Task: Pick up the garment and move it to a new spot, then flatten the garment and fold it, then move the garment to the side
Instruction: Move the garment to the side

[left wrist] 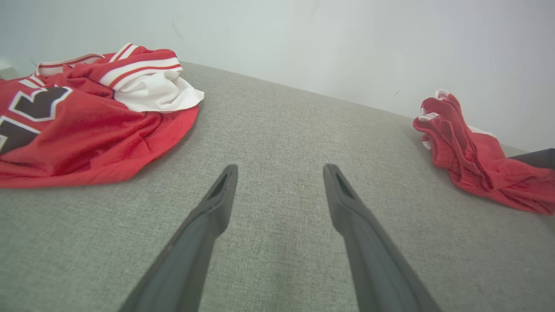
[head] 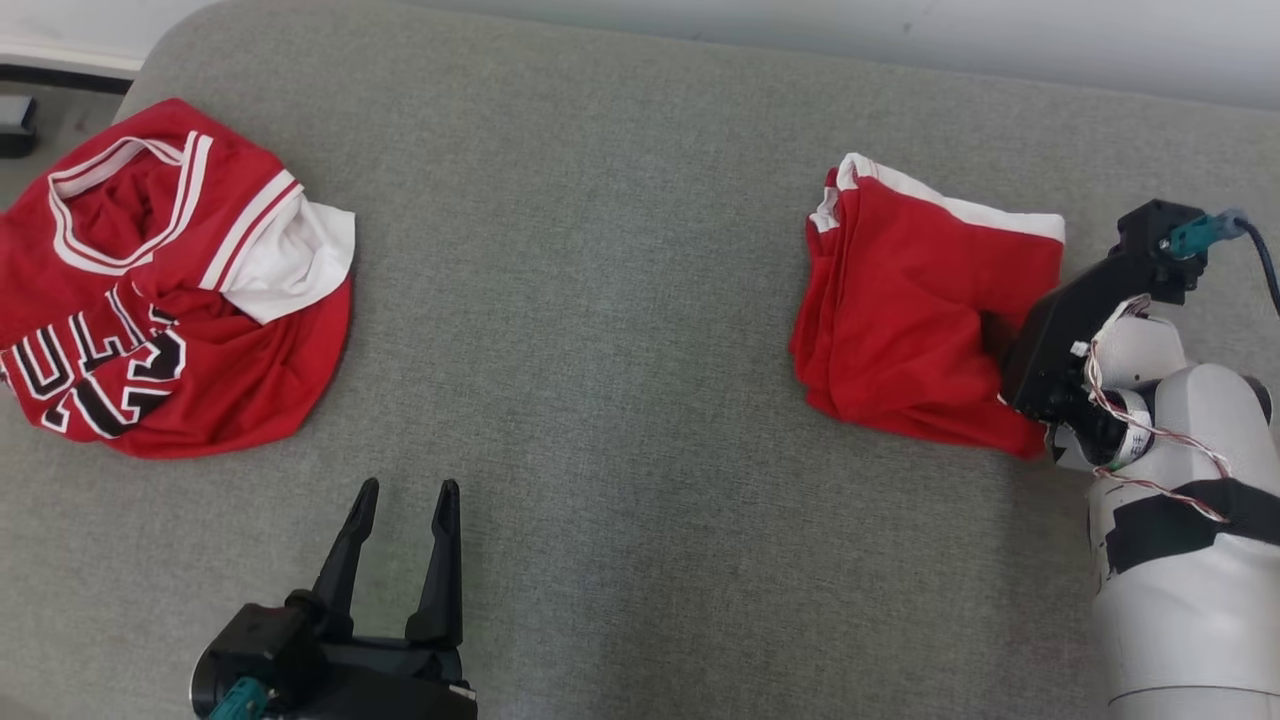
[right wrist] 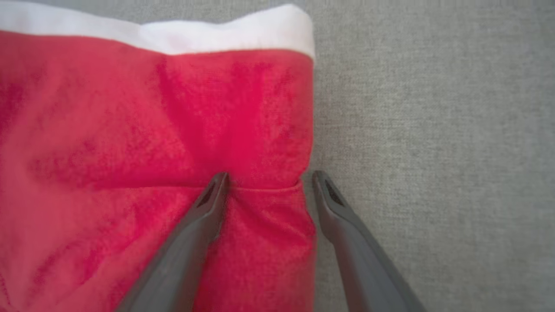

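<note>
Step in hand, as I judge it: moving the folded red garment (head: pixel 920 310), at 3 o'clock on the grey fabric surface (head: pixel 600 350), aside. My right hand (right wrist: pixel 269 177) is released and straddles the garment's edge. My left hand (head: pixel 409 487) is released at 7 o'clock. Next: clench on all layers together.

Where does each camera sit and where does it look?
Head view: on the head, looking down at grey cushion, crumpled jersey, folded red garment; left gripper and right forearm show.
Left wrist view: low on that wrist, looking across the cushion; open fingers show.
Right wrist view: on that wrist, looking down at the garment's edge; open right gripper shows.
All three share the folded garment.
</note>
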Robot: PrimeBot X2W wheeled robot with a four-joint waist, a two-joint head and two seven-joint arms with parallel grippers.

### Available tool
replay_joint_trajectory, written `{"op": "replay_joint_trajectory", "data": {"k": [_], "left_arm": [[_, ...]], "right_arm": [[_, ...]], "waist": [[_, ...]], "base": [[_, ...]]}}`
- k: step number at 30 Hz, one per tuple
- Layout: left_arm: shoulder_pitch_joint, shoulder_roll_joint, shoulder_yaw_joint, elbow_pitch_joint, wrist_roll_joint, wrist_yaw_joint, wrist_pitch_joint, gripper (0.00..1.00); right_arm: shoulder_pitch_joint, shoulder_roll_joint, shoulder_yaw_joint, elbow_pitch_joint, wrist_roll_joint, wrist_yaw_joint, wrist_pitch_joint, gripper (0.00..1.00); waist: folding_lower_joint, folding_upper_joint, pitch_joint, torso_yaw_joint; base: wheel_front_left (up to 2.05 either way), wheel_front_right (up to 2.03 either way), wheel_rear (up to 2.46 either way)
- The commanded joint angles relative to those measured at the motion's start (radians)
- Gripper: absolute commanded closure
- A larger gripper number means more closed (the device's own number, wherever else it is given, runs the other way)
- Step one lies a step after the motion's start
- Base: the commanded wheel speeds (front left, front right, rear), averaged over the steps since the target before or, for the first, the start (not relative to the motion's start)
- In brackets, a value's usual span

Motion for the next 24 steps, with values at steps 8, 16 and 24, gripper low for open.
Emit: {"op": "replay_joint_trajectory", "data": {"k": [8, 16, 24], "left_arm": [[-0.022, -0.001, 0.01, 0.006, 0.009, 0.001, -0.003, 0.0], [0.002, 0.022, 0.037, -0.002, 0.013, 0.001, -0.003, 0.0], [-0.017, 0.048, 0.033, -0.016, 0.013, 0.001, -0.003, 0.0]], "right_arm": [[0.001, 0.006, 0.074, 0.084, 0.049, 0.001, -0.048, 1.0], [0.113, -0.054, 0.155, -0.105, 0.09, 0.0, -0.029, 1.0], [0.273, -0.286, 0.158, -0.311, 0.029, 0.001, 0.006, 1.0]], "waist": [[-0.0002, -0.0002, 0.018, -0.005], [-0.0002, -0.0002, -0.019, -0.116], [-0.0002, -0.0002, 0.011, -0.202]], "base": [[0.0, 0.0, 0.0], [0.0, 0.0, 0.0], [0.0, 0.0, 0.0]]}}
